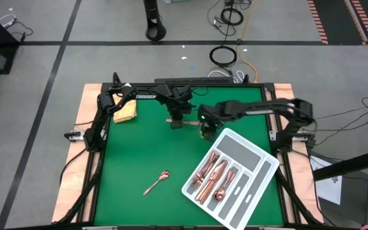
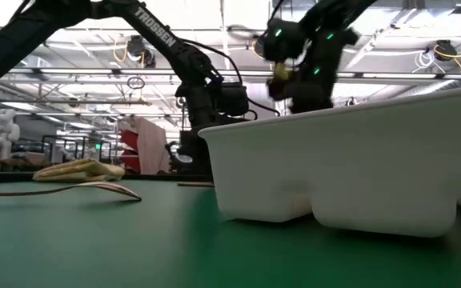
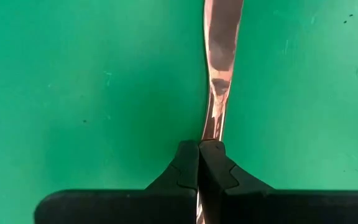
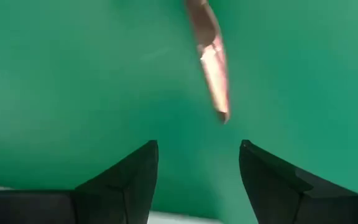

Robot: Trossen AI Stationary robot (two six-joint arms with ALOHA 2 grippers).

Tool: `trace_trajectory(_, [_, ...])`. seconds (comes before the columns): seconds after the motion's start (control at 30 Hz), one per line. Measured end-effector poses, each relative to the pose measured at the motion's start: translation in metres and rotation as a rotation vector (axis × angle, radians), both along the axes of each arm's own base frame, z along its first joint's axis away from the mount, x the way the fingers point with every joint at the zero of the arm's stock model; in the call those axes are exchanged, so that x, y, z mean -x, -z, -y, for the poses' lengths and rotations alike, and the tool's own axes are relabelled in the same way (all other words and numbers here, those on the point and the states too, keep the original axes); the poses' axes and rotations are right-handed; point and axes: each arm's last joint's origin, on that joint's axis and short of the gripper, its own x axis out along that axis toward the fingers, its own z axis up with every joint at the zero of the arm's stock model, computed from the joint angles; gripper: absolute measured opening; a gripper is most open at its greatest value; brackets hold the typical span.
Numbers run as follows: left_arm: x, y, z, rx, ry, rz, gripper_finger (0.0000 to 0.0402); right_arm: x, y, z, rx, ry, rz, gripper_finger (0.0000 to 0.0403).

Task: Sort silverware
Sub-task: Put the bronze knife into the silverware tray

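Note:
My left gripper (image 1: 176, 122) stands at the mat's far middle, pointing steeply down and shut on a thin copper knife (image 3: 219, 56). In the high view the knife (image 1: 170, 119) runs level toward the table's right. My right gripper (image 1: 206, 132) hovers open just to its right, beside the tray's far corner. Ahead of its fingers (image 4: 197, 162) a blurred end of a copper piece (image 4: 210, 68) shows over the mat. A copper spoon (image 1: 156, 183) lies flat on the mat near the front. Several copper pieces (image 1: 213, 176) lie in the white divided tray (image 1: 260, 160). My left gripper pinches the knife's narrow part (image 3: 212, 130) between its two shut fingers, coming from above and pointing steeply down. The knife runs on away from the fingertips over the mat. Whether it rests on the mat or is lifted clear, I cannot tell.
A folded yellow cloth (image 1: 125, 113) lies at the mat's far left. The tray sits askew at the right front, and its tall white wall (image 2: 358, 160) fills the low view's right. Bare green mat (image 1: 133, 153) spreads between the spoon and the grippers.

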Motion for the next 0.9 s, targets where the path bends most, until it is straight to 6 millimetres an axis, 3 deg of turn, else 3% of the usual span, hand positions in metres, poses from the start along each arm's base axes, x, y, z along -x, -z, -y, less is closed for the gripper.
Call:
trace_trajectory(0.23, [0.0, 0.0, 0.0, 0.0, -0.002, 0.002, 0.0, -0.037, 0.013, 0.053, -0.002, -0.083, -0.018, 0.0213])
trace_trajectory(0.37, [0.0, 0.0, 0.0, 0.002, -0.003, 0.004, 0.0, -0.05, 0.021, 0.069, -0.053, -0.158, -0.042, 0.0216])
trace_trajectory(0.73, [0.004, 0.0, -0.011, 0.077, -0.007, 0.047, 0.0, -0.049, 0.027, 0.068, -0.084, -0.305, -0.081, 0.0215])
trace_trajectory(0.9, [0.008, 0.0, -0.025, 0.163, -0.06, 0.117, 0.0, -0.047, 0.025, 0.061, 0.017, -0.421, -0.153, 0.0215])
